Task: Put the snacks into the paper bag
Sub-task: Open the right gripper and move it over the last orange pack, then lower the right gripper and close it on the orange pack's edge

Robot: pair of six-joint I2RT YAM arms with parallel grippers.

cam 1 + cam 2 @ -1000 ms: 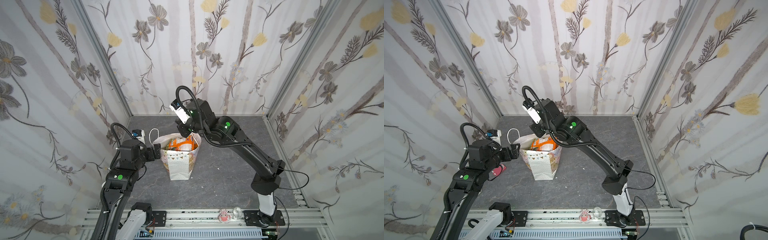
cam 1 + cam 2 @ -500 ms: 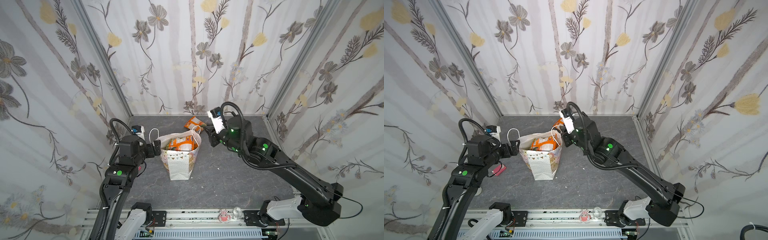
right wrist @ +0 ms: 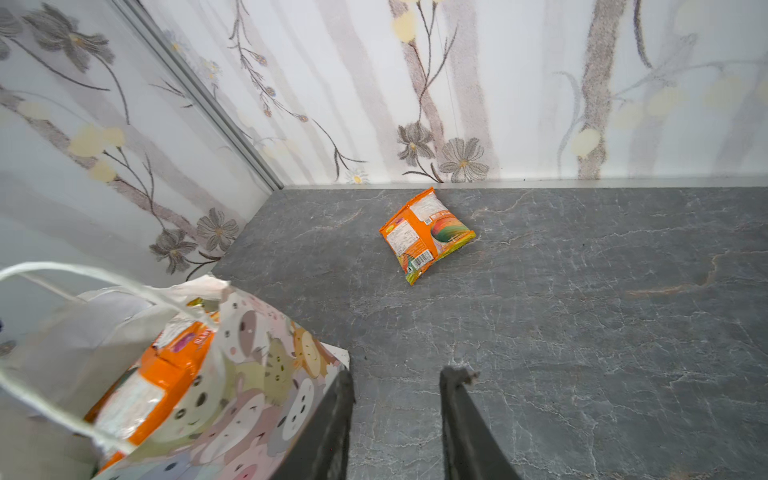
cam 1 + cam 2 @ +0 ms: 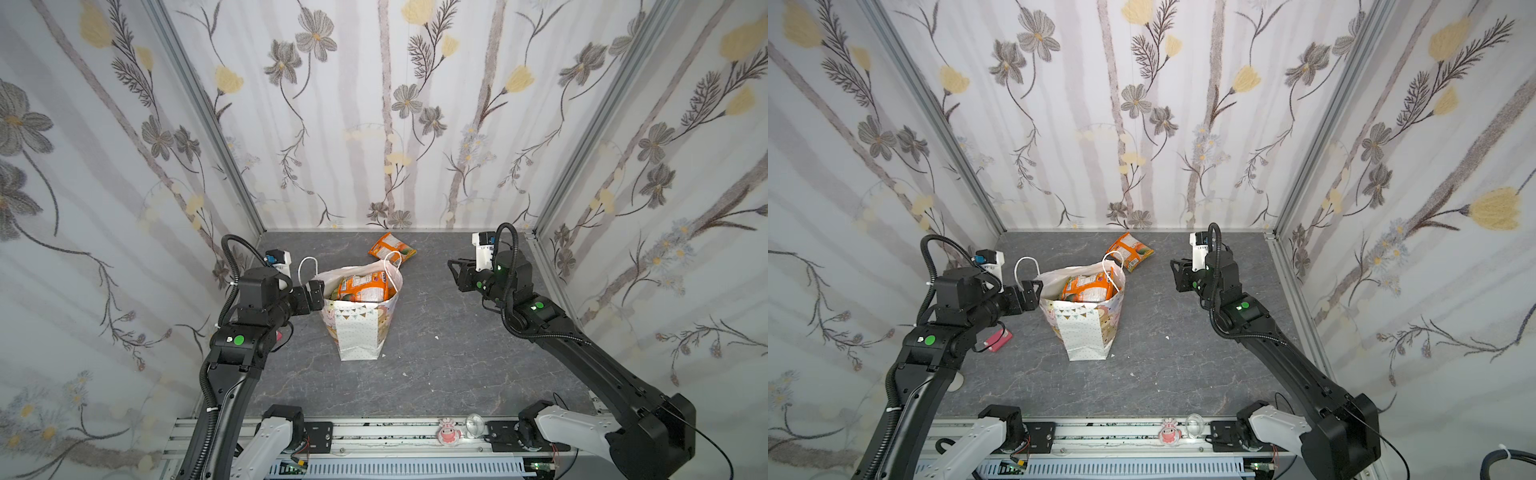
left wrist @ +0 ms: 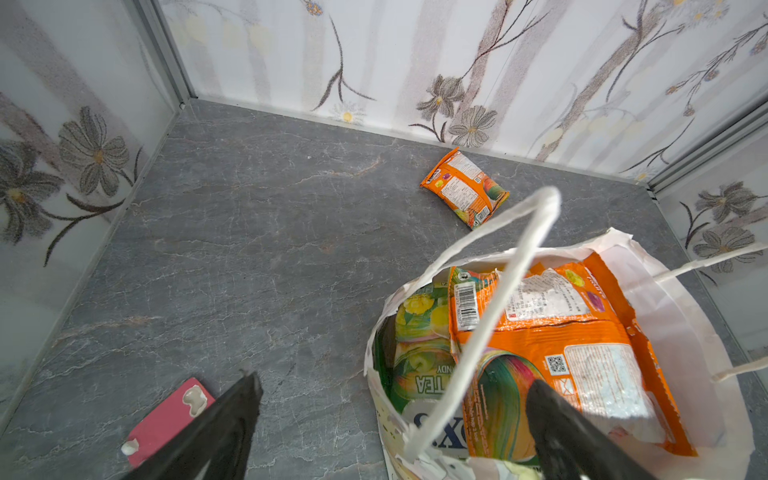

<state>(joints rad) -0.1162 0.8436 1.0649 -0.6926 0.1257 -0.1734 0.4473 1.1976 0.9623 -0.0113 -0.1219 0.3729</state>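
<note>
Orange foil is seen at the mouth of the paper bag (image 4: 358,332), which is stood upright near the middle of the grey stone-patterned bench (image 4: 440,374) with its white cord handles raised. Several snacks (image 5: 557,353) are packed inside it: orange packets are laid on top, and a green-and-yellow packet (image 5: 419,345) is wedged against the wall nearest the left arm. One orange packet (image 4: 391,251) is laid flat on the bench outside the bag, behind it, near the back wall and just beside the far handle; in both top views it is shown apart from both arms. The left hand (image 5: 392,380) is held at the bag's rim with its fingers spread wide. In the left wrist view one finger (image 5: 232,415) is seen over the bench outside the bag and the other over the packets inside, with a cord handle crossing between them. Whether the paper is touched cannot be told. The right hand (image 3: 399,372) is held well to the right of the bag, above bare bench, with its fingers parted by a moderate gap and nothing caught between them. A pink card (image 4: 998,340) is laid on the bench beside the left arm.
</note>
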